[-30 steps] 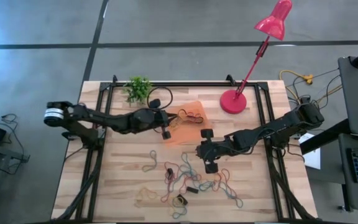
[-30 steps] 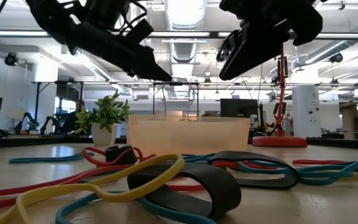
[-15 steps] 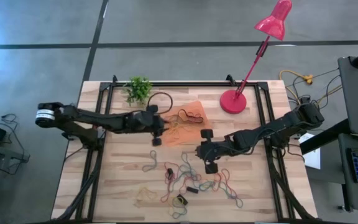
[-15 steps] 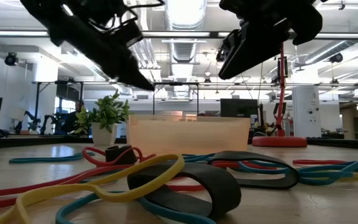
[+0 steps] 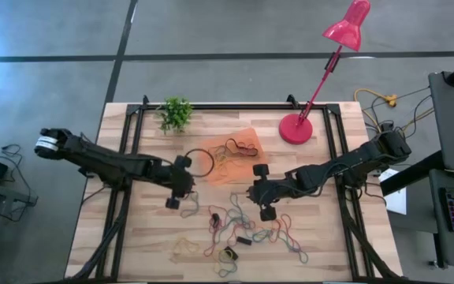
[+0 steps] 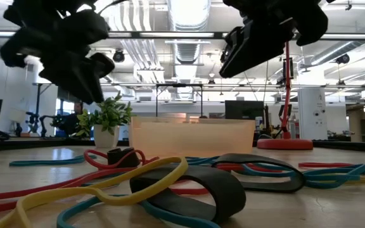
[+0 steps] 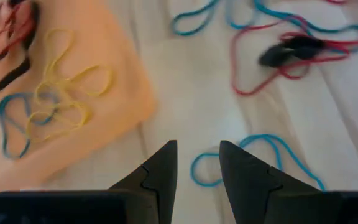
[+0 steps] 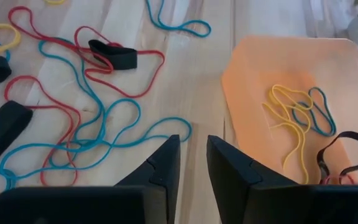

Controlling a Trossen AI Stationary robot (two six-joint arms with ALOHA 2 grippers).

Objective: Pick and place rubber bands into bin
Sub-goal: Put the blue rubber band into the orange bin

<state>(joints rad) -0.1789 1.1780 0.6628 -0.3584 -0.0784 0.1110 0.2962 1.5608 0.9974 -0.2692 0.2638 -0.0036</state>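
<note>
The orange bin [image 5: 231, 154] lies flat on the wood toward the table's far side and holds yellow, blue, black and red bands [image 8: 297, 109]. Many loose rubber bands [image 5: 239, 229] lie tangled on the table nearer me, including black ones [image 8: 114, 55]. My left gripper [image 5: 180, 185] hovers above bare wood just left and near of the bin [image 7: 61, 93]. It is open by a narrow gap and empty, with a blue band [image 7: 253, 155] under its fingertips. My right gripper [image 5: 261, 191] hovers between the bin and the pile, narrowly open and empty [image 8: 192, 155].
A small potted plant [image 5: 176, 113] stands near the far left corner. The red lamp's round base [image 5: 295, 128] sits right of the bin. Black frame rails [image 5: 124, 181] run along both sides of the table. Bare wood lies left of the pile.
My left gripper has drawn back from above the bin toward the table's left and near edges. It now hangs over bare wood beside the bin's left corner. My right arm has kept still, and the bands have not shifted.
</note>
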